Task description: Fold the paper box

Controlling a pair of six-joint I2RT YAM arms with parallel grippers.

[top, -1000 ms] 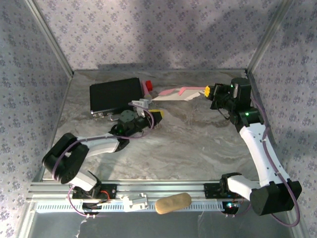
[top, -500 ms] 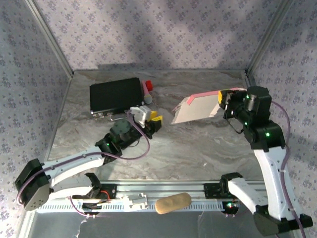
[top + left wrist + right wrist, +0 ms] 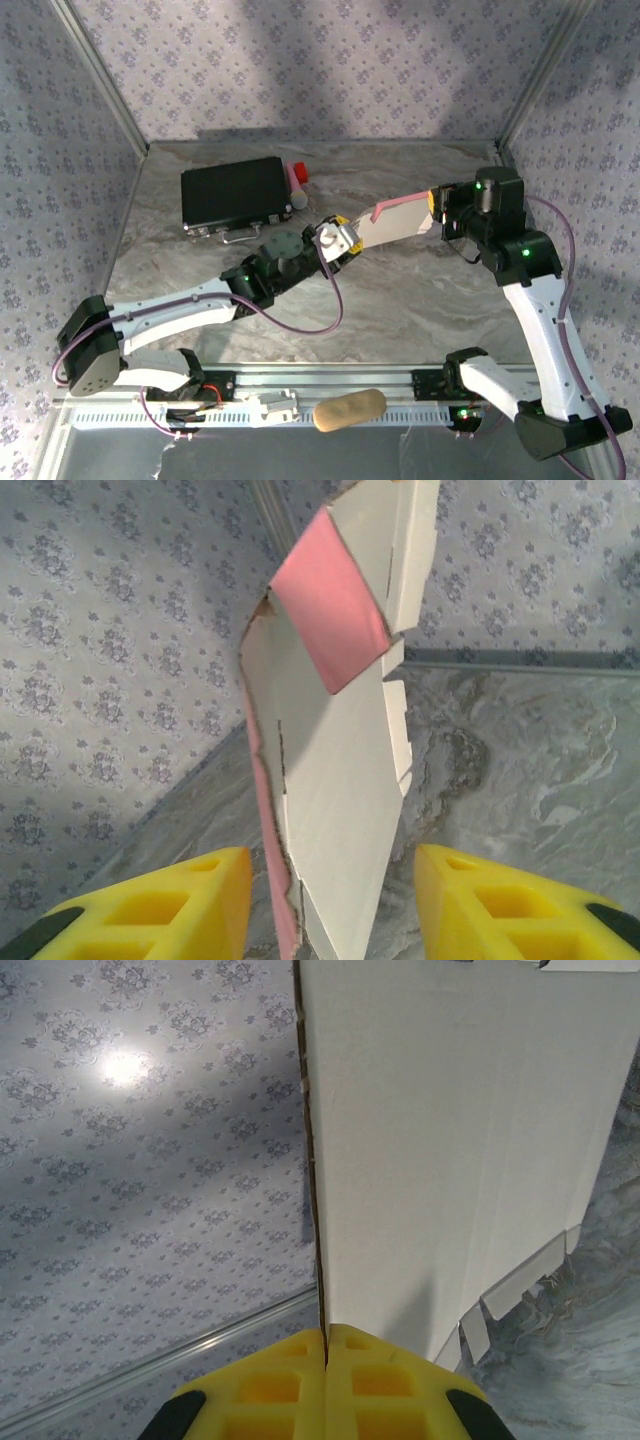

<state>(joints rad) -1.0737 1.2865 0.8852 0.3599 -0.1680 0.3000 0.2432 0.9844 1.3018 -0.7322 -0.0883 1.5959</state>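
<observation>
The paper box (image 3: 395, 218) is a flat pink cut-out sheet with a paler inside, held up off the table at a tilt. My right gripper (image 3: 432, 207) is shut on its right edge; in the right wrist view the fingers (image 3: 290, 1390) pinch the pale sheet (image 3: 450, 1140) edge-on. My left gripper (image 3: 343, 238) stands open at the sheet's lower left end. In the left wrist view the sheet (image 3: 335, 780) hangs between the yellow fingers (image 3: 190, 905) with a gap on each side, one pink flap (image 3: 328, 610) folded over at the top.
A larger black box (image 3: 232, 195) lies at the back left with a small red thing (image 3: 298, 170) beside it. A tan oblong object (image 3: 350, 408) rests on the front rail. Patterned walls close in the table on three sides.
The right gripper kept the sheet held up off the table and turned it slightly. The left arm swung right to the sheet's lower end, and its jaws opened wider around it.
</observation>
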